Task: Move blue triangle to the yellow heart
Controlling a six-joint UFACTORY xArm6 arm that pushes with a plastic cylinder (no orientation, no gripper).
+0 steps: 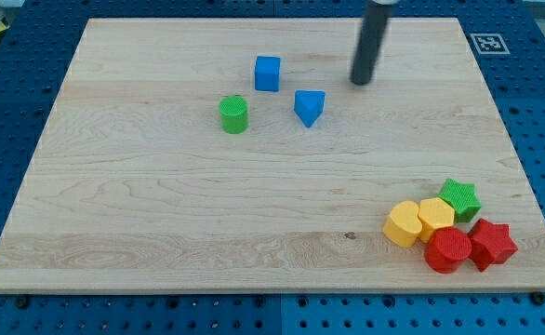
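The blue triangle point(309, 106) lies on the wooden board in the upper middle of the view. The yellow heart point(403, 224) lies at the lower right, in a cluster of blocks, far from the triangle. My tip point(360, 81) is above and to the right of the blue triangle, with a gap between them. It touches no block.
A blue cube point(267, 73) and a green cylinder point(233, 113) lie left of the triangle. By the heart are a yellow hexagon point(435, 217), a green star point(459, 198), a red cylinder point(447, 249) and a red star point(492, 244). The board's right edge point(507, 140) is near.
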